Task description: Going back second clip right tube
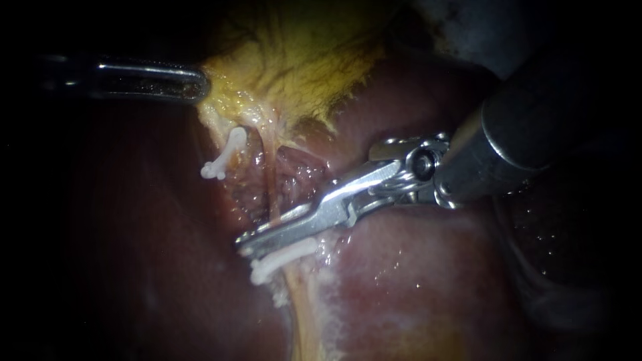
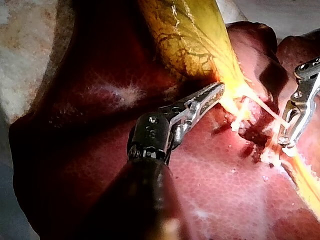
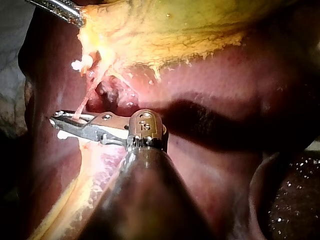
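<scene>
A clip [image 1: 281, 261] is sitting on the right tube [image 1: 271, 190] just under my right instrument [image 1: 250, 242], whose jaws are standing slightly apart and still around the tube. I judge that backing away is still to do. My left instrument [image 1: 195, 84] is pinching the gallbladder [image 1: 294, 60].

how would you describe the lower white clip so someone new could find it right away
Start at the yellow gallbladder and follow the pale tube down across the liver. The clip is the white bar crossing that tube right under the right instrument's tip; the other white clip sits higher, near the gallbladder.

Surgical bench, excised liver [image 2: 225, 180], gallbladder [image 2: 190, 35], white clip [image 1: 224, 155]
</scene>
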